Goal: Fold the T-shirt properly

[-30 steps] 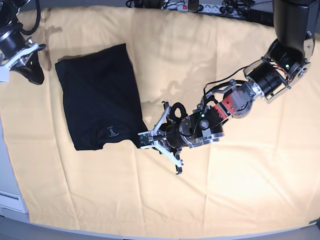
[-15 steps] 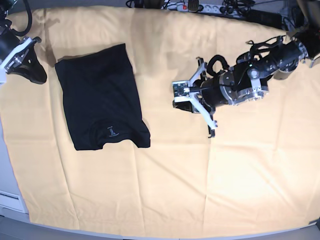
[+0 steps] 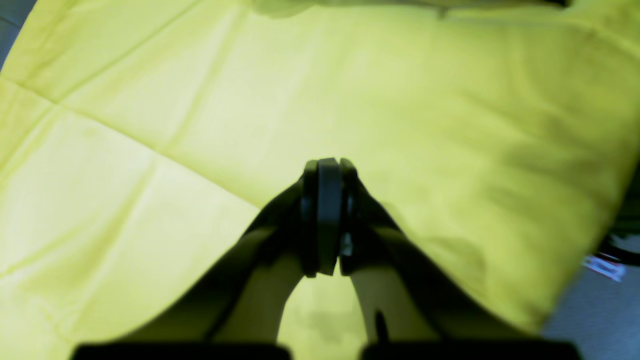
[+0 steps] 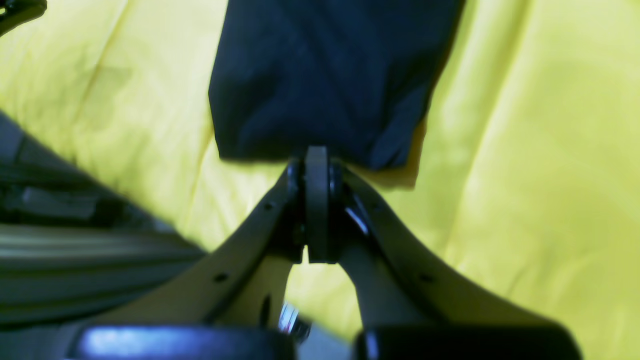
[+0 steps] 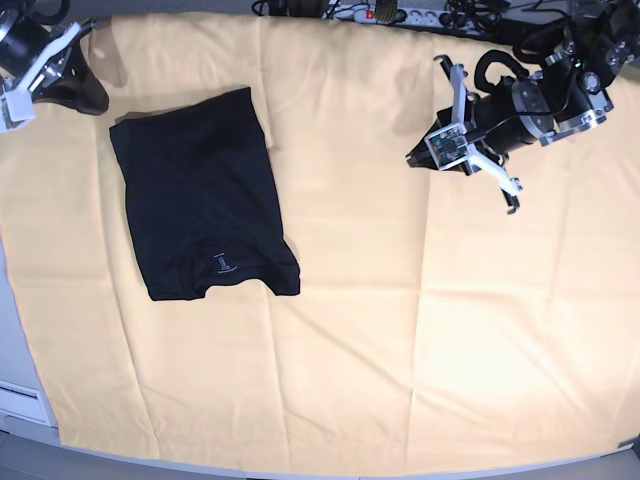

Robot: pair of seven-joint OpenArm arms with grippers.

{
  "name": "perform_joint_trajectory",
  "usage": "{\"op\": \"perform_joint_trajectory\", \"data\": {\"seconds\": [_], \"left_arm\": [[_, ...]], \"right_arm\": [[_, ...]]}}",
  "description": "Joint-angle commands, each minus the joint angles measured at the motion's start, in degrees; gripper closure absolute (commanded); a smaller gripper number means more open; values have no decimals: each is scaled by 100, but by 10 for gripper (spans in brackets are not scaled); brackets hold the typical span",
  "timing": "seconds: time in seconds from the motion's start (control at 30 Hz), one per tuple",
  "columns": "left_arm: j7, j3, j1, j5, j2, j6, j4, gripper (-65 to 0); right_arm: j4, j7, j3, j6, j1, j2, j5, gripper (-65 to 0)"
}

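The black T-shirt (image 5: 200, 195) lies folded into a rough rectangle on the left part of the pale yellow cloth (image 5: 350, 330), with its small grey mark near its lower edge. My left gripper (image 5: 413, 159) hangs shut and empty over bare cloth at the upper right, far from the shirt. In the left wrist view the left gripper (image 3: 322, 170) has its jaws pressed together. My right gripper (image 5: 97, 104) is shut at the top left, just off the shirt's upper left corner. In the right wrist view the T-shirt (image 4: 325, 75) lies just beyond the shut right gripper (image 4: 316, 155), which holds nothing.
A power strip (image 5: 385, 12) and cables run along the far edge behind the cloth. The cloth's left edge meets a grey surface (image 5: 15, 380). Creases cross the cloth (image 3: 150, 125).
My left arm has drawn back from the shirt's lower right corner, up and to the right. The right arm has shifted up and slightly to the right. The shirt has stayed put.
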Motion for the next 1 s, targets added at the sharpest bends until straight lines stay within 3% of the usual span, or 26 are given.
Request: {"op": "perform_joint_trajectory", "data": {"seconds": [0.0, 0.2, 0.4, 0.57, 0.7, 0.97], "left_arm": [[-4, -260, 240, -66, -76, -24, 50, 0], [374, -1458, 1744, -885, -59, -503, 50, 0], [863, -2293, 2977, -1790, -28, -841, 50, 0], [1464, -2409, 4002, -2179, -28, -881, 50, 0], [1547, -2409, 4927, -2186, 0, -881, 50, 0], [1716, -2409, 6083, -2079, 673, -879, 50, 0]], "right_arm": [[111, 63, 55, 28, -146, 74, 123, 0], [118, -144, 92, 28, -807, 74, 123, 0], [118, -144, 557, 28, -1587, 59, 123, 0], [105, -144, 634, 28, -2249, 59, 123, 0], [-39, -144, 627, 28, -2747, 61, 123, 0], [-597, -144, 605, 28, -3377, 61, 123, 0]]}}
